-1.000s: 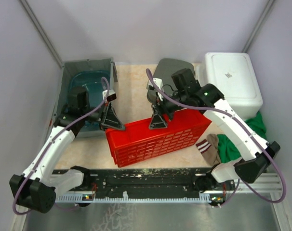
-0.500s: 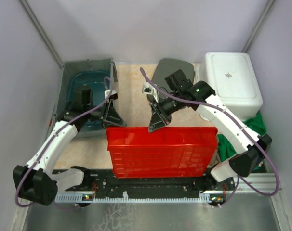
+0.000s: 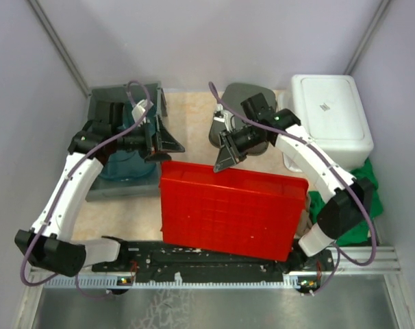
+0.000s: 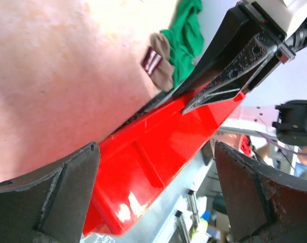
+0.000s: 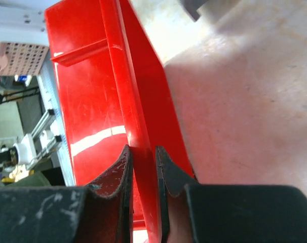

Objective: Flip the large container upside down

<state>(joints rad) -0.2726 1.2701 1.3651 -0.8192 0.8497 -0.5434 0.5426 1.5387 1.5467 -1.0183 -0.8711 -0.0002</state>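
One grey bin [image 3: 118, 190], one white tub [image 3: 331, 116] flank crate [image 3: 228, 212].

No text, brand, number or sign is legible in any view. The one candidate, a small dark mark [image 3: 324, 106] on the white box [image 3: 331, 133], is too small to read.

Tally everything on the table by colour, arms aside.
Red: 1, crate
White: 1, box
Grey: 2, bin and rounded piece
Teal: 1, tub
Green: 1, cloth
Tan: 1, sock
Total: 7
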